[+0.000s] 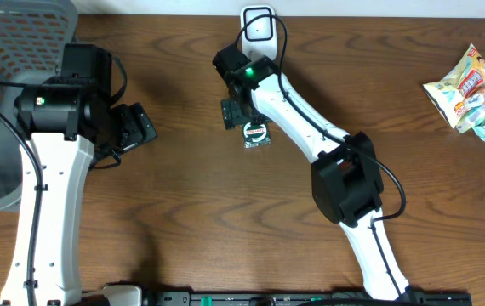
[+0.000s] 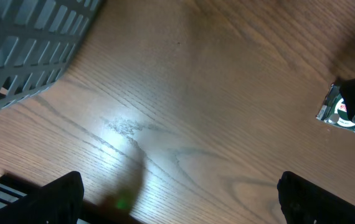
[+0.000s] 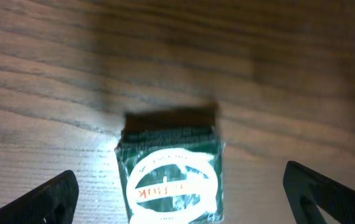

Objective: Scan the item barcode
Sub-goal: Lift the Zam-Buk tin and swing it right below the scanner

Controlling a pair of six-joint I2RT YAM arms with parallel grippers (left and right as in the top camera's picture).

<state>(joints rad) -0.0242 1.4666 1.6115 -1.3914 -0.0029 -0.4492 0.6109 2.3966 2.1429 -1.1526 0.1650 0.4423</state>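
Right wrist view, OP here: right gripper (image 3: 180, 193) is spread wide, and the packet (image 3: 171, 177) lies flat on the table (image 3: 277, 74) between the fingers, touching neither. Nothing held. How would you go at it?

Replier: looks to me like the pick before the scan. Come straight down, centre the packet, and close on its two side edges, not the printed top. The wrap looks glossy, so I'd guess it slips. Squeeze firmly but don't crush it.

OP: no barcode showing from here, just the round logo.

Replier: probably underneath then, can't tell though. Overhead, the scanner (image 1: 259, 25) sits just beyond the packet, so lift, tilt the hidden face toward it and hold steady. Left gripper (image 1: 145, 127) hangs wide and empty well off to the side by the basket (image 1: 4, 51), and the snacks (image 1: 470, 89) are far right. Neither's in the way.
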